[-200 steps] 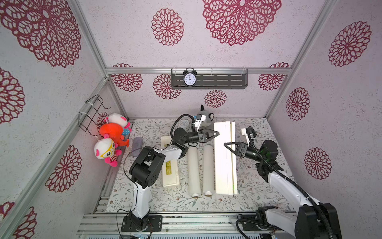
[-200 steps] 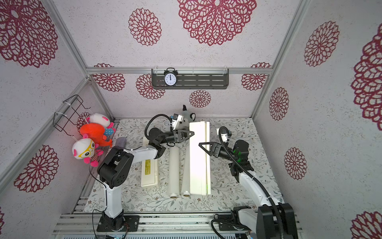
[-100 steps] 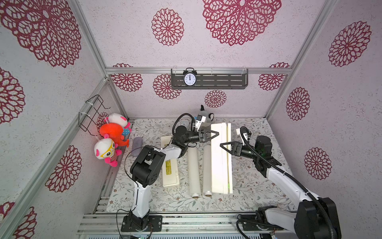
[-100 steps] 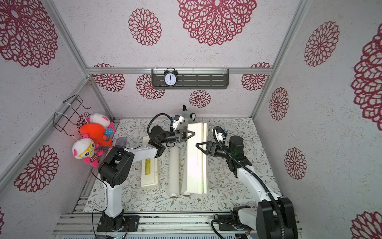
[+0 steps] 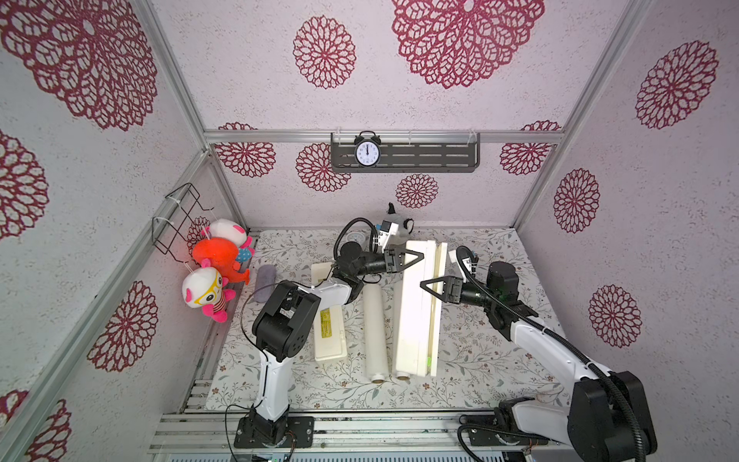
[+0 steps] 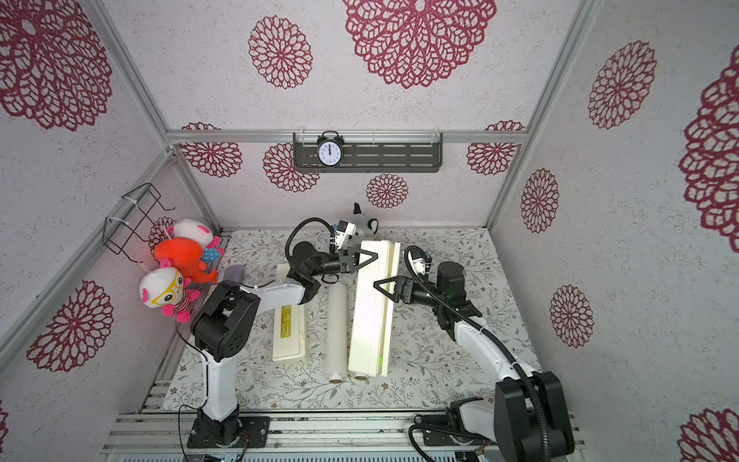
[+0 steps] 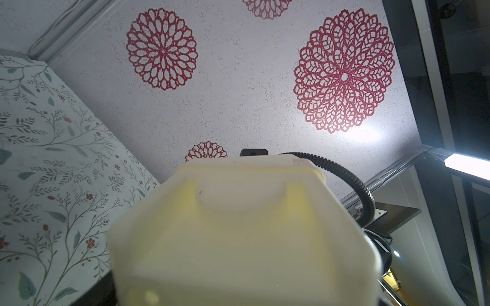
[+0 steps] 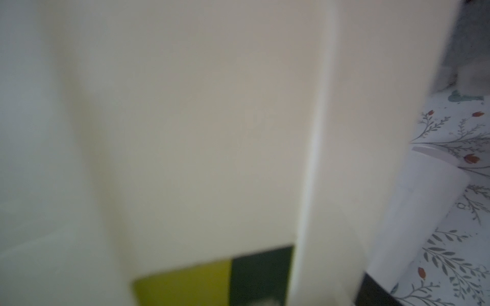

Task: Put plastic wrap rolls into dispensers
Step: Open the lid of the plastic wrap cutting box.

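Both grippers at middle dispenser (image 5: 412,320).
Left gripper (image 5: 418,256) jaws unreadable; right gripper (image 5: 424,284) jaws wide. Left wrist alone sees it end-on.

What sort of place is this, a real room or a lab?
Probably a robot test booth dressed as a home: left arm and right arm bolted to a rail, aluminium-framed walls with red floral paper, an alarm clock on a wall shelf.

Top views overhead, looking down on whole scene; both wrist views share dispenser (image 7: 244,238) close up, right blurred
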You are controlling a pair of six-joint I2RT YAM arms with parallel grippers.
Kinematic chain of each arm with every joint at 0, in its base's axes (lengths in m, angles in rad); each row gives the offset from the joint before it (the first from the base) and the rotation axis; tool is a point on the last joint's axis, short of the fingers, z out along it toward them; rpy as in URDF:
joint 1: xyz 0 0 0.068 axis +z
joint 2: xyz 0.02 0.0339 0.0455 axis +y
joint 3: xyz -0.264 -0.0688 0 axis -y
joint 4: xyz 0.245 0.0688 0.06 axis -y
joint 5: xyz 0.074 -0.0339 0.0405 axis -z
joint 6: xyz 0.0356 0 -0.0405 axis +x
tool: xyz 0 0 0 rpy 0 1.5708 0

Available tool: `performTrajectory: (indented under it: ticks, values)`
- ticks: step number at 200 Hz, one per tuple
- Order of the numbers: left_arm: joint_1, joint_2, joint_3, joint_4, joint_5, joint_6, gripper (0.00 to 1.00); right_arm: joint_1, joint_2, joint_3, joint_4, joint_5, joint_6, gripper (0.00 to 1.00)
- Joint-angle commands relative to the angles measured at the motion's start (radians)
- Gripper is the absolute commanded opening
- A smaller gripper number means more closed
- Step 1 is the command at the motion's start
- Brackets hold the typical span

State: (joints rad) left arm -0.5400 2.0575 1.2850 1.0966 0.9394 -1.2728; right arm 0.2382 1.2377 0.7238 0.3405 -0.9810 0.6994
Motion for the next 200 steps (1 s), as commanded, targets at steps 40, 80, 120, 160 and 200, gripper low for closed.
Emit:
performTrajectory:
  ticks: [40,80,120,160,200]
  values:
    - [0.039,-0.053,-0.051,0.068,-0.089,-0.001,0.79,-0.045,-0.039,-0.025,0.171,-0.053,0.146,0.66]
    - [0.067,-0.035,-0.083,0.190,-0.115,-0.081,0.78,-0.079,-0.056,-0.103,0.423,-0.072,0.324,0.63]
    - [0.093,-0.061,-0.127,0.165,-0.151,-0.064,0.78,-0.094,-0.121,-0.121,0.349,0.002,0.287,0.62]
    - [0.098,-0.065,-0.122,0.120,-0.156,-0.045,0.79,-0.093,-0.204,0.011,-0.206,0.288,-0.048,0.62]
    - [0.103,-0.075,-0.122,0.078,-0.151,-0.025,0.79,-0.093,-0.229,0.129,-0.578,0.623,-0.251,0.62]
